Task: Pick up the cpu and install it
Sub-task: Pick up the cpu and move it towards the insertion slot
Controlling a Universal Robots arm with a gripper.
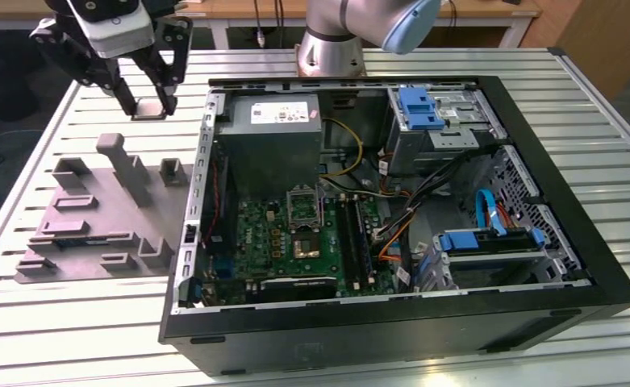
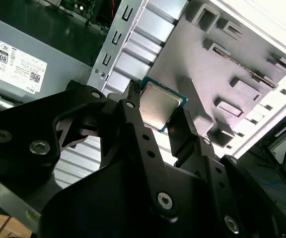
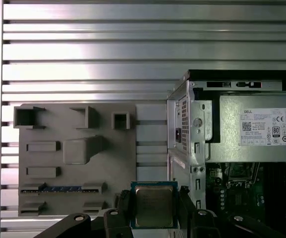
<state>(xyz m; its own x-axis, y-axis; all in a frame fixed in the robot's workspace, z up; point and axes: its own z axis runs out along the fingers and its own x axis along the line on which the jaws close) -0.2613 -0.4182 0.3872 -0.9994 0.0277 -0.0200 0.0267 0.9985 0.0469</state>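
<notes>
Above the desk (image 1: 78, 322), beside the open computer (image 1: 401, 330), the tool (image 1: 151, 103) grips the cpu (image 3: 154, 206); pickup done, installing remains.

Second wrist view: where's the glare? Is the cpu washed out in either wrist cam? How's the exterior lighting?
Second wrist view: the table slats beyond the grey fixture blow out to white, and the cpu lid carries a bright sheen, though its edges stay distinct. First wrist view: bright bands across the slats, cpu evenly lit. Exterior view: the computer case interior is darker than the table around it.
</notes>
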